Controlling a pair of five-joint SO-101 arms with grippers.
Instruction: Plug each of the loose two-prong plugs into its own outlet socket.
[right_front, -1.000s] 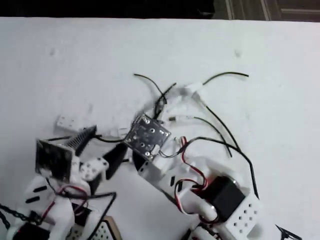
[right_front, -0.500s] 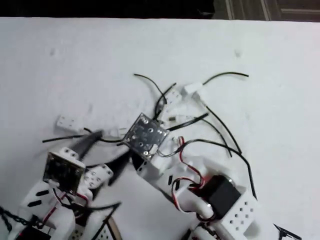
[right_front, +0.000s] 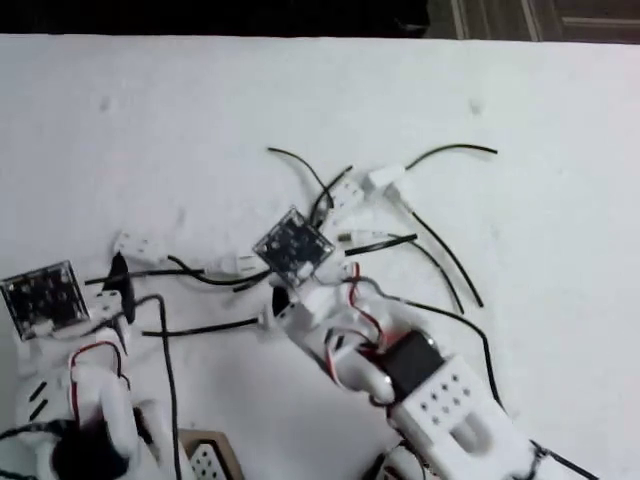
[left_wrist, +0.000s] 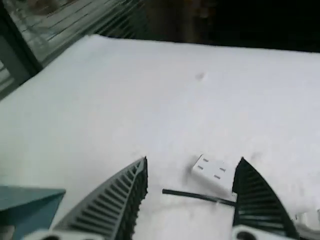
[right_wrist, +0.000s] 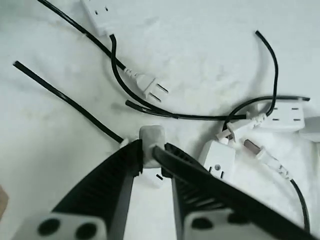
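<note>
- Holding a plug (right_wrist: 151, 136) clamped in my right gripper (right_wrist: 152, 150), cords (right_wrist: 150, 107) crowding close.
- My left gripper (left_wrist: 193, 162) gapes wide before an outlet socket (left_wrist: 212, 170); the table (left_wrist: 125, 100) stretches beyond to its far edge.

white table (right_front: 560, 120), slatted blinds (left_wrist: 65, 15) (behind)

Counter (right_front: 560, 120): white, with a matte surface. The items lying on it are grouped around the middle. One white outlet socket (right_front: 135, 243) lies toward the left edge, slots upward, with a black cord (left_wrist: 195, 195) just beside it. A two-prong plug (right_front: 246, 265) lies flat near the centre, prongs exposed. A second socket (right_front: 345, 190) lies nearer the far edge among crossing cords. Another plug (right_front: 358, 238) lies near it, not inserted.
</note>
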